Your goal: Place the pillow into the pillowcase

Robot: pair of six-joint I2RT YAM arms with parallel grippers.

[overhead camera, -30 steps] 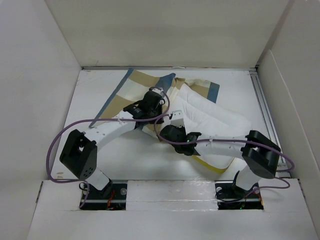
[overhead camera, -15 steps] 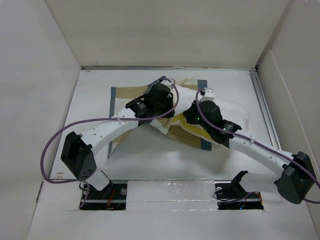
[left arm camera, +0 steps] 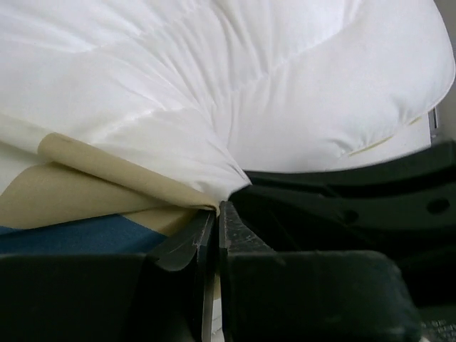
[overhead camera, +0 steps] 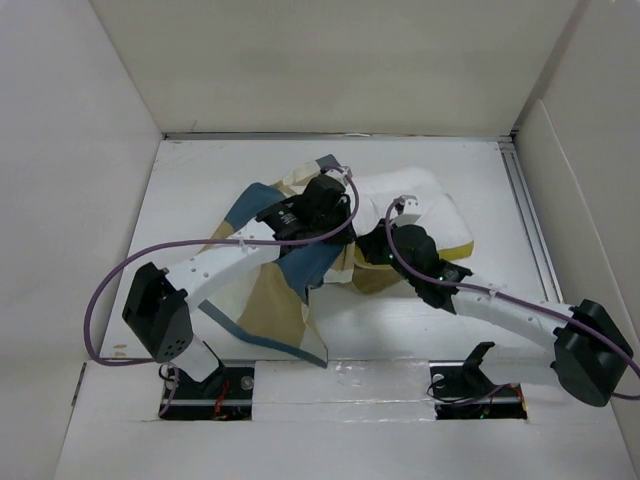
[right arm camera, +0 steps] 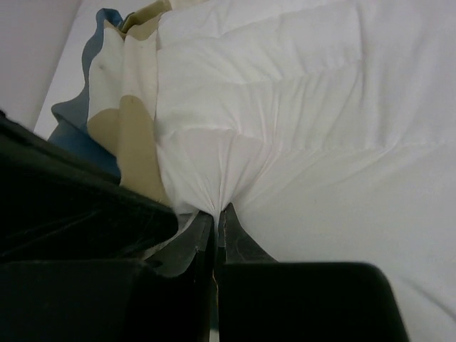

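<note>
My left pincer [left arm camera: 216, 208] is clenched on a fold of the pillowcase [overhead camera: 272, 300] — tan and blue cloth bunches right at the tips, pressed against the pillow [overhead camera: 428, 198]. My right pincer [right arm camera: 216, 214] is clamped on a gathered pinch of white cloth that looks like the pillow's own skin. The pillowcase drapes rumpled off the pillow's left side and trails toward its near side — the pillow's far and right parts lie bare, outside the cover.

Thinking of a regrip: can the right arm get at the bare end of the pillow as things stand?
Likely yes: the right gripper is pinching the pillow, whose bare end lies just beyond it, uncovered by the pillowcase.
</note>
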